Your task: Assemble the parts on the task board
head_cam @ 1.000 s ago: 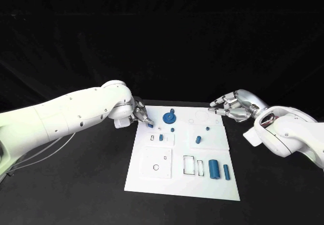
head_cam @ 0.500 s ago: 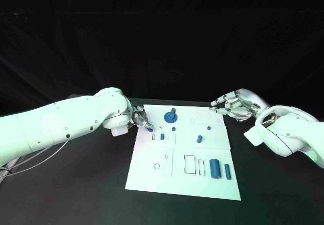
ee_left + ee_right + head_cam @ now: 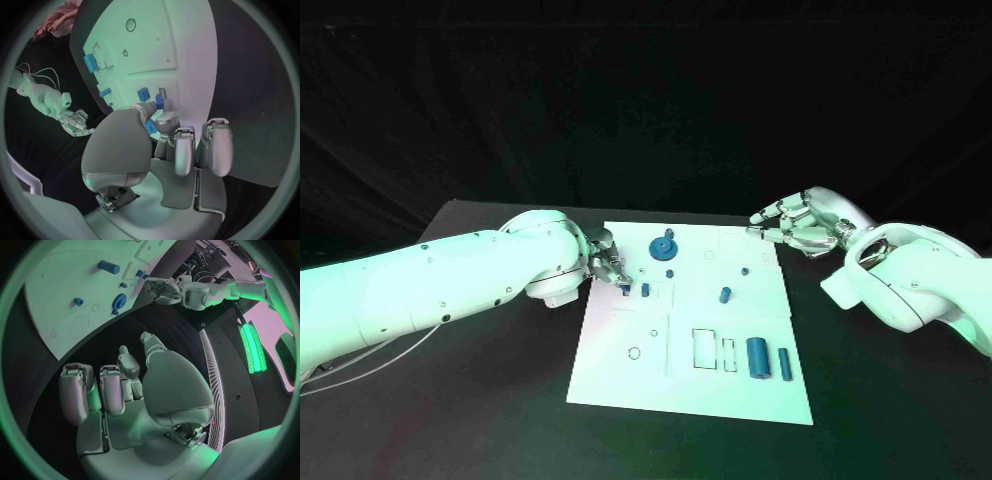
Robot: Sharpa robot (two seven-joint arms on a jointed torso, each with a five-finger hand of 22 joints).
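Observation:
The white task board lies in the middle of the black table. My left hand hovers over its left edge, beside the small slots. Between thumb and a finger it pinches a small blue part, just short of a blue part standing in a slot. A blue gear sits at the far end of the board. A blue cylinder and a blue bar lie near the right front. My right hand hangs off the board's far right corner, fingers curled in, holding nothing.
Small blue parts dot the board's middle, along with rectangular cut-outs and a round hole. Black table surface surrounds the board on all sides. My left forearm lies across the table's left half.
My left hand has slid along the board's left edge towards me, down to the small slots, still pinching the blue part. My right hand has stayed in place.

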